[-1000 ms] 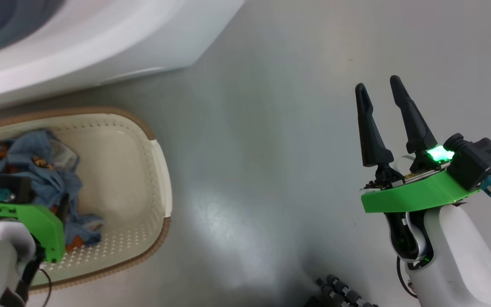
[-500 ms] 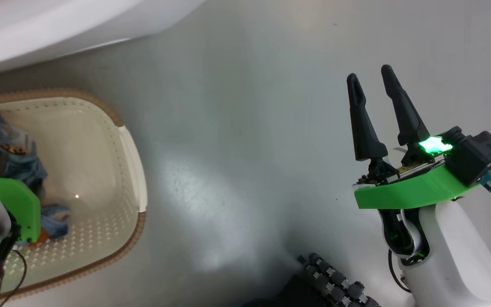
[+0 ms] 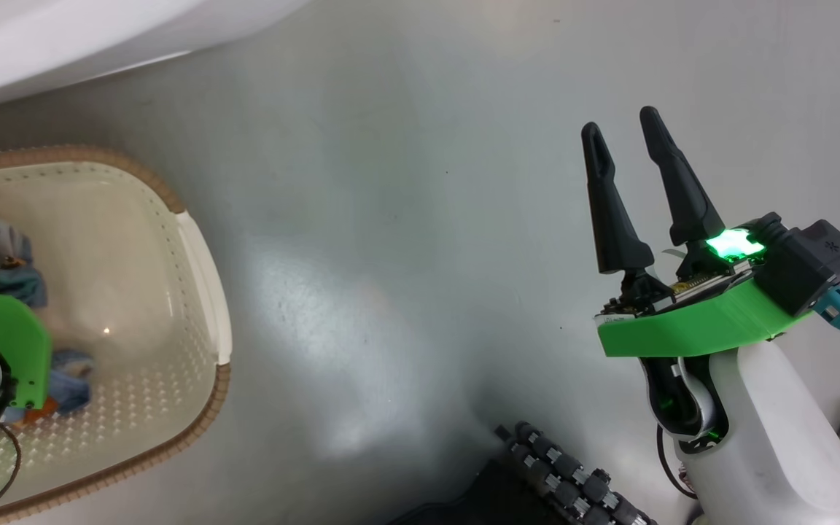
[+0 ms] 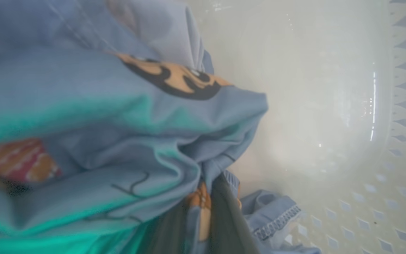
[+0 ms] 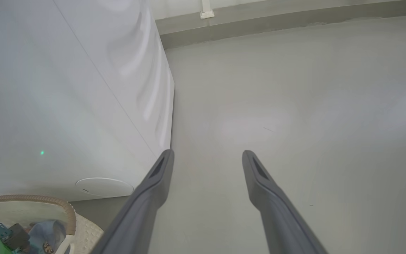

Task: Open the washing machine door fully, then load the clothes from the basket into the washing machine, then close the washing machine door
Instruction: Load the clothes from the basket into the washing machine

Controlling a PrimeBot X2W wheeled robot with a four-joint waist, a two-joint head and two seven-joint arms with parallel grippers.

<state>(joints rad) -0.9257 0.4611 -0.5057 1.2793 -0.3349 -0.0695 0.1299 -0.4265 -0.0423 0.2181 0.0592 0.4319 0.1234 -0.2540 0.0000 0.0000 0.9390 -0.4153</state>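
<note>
— Where are the clothes (image 4: 118, 123)?

— Bunched at the left end of the basket (image 3: 135, 171), at the lower left of the head view. The washing machine (image 3: 63, 36) shows its white body in the upper left corner.

— And the left gripper (image 4: 203, 211)?

— It is down in the basket. At the bottom centre of its wrist view the dark fingers are together, with a fold of the blue fabric pinched between them. That view is blurred, so how much cloth it grips is hard to say.

— The right gripper (image 3: 620, 124)?

— It is at the right of the head view, over bare floor (image 3: 391, 219). Its fingers are apart with nothing between them, well apart from the basket.
</note>
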